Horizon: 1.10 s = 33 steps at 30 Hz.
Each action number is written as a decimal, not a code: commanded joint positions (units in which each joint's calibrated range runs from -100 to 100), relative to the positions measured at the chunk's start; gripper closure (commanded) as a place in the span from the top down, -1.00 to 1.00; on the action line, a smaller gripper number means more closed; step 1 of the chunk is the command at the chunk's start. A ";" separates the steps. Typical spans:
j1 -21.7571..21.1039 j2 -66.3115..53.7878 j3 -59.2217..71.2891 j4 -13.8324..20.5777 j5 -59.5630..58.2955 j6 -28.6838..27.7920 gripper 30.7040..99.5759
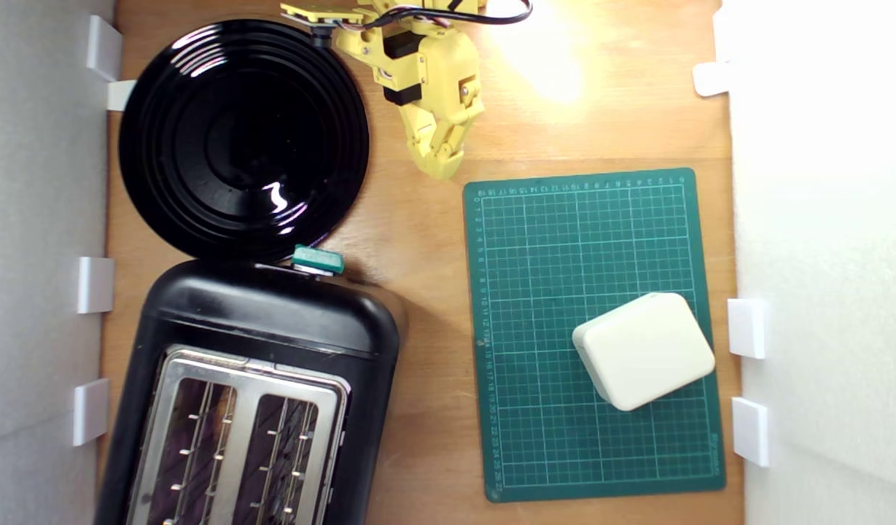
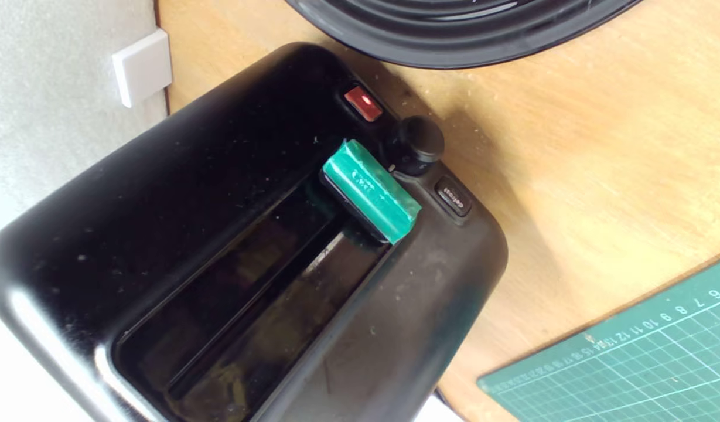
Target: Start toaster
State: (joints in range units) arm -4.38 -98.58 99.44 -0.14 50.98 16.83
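Exterior view: my yellow claw (image 1: pixel 440 169) hangs near the top edge of the frame, tips pointing down toward the green cutting mat (image 1: pixel 593 335), over bare wooden tabletop (image 1: pixel 418 240). The tips look drawn together and nothing is between them, so I read it as clenched on nothing. It touches no object.

The toaster (image 1: pixel 273 328) sits in the exterior view's lower left corner, glossy black, two slots open in a silver top plate (image 1: pixel 247 379), wire racks visible inside and no bread that I can see. Its teal-green lever knob (image 1: pixel 318 259) sticks out from the end face nearest the round black ridged plate (image 1: pixel 243 138), which lies just beside the toaster, on the far side from the frame's bottom edge. My claw is well apart from the lever.

Wrist view: looking at the toaster's control end. Lever knob at the upper end of its slot track (image 2: pixel 248 275). Just beside it a round black dial (image 2: pixel 415 143), a small red button (image 2: pixel 362 104) and a dark oval button (image 2: pixel 453 196) with lettering too small to read.

On the mat, toward the exterior view's right, a cream rounded block (image 1: pixel 643 350) lies tilted to the grid lines. White clips (image 1: pixel 746 328) line the white side walls.
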 commanded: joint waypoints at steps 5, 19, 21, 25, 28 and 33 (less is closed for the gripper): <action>-0.14 -0.83 0.28 -0.23 3.20 -0.19 -0.98; -0.14 -0.83 0.28 0.14 3.20 0.13 -0.97; -0.14 -0.83 0.28 0.14 3.20 0.18 -0.97; -0.14 -0.83 0.28 0.14 3.20 -0.03 -0.98; -0.14 -0.75 0.28 0.14 3.20 -0.03 -0.98; 0.02 -0.25 0.28 0.14 3.20 -0.03 -0.98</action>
State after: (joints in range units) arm -4.38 -98.58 99.44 -0.14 54.04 16.83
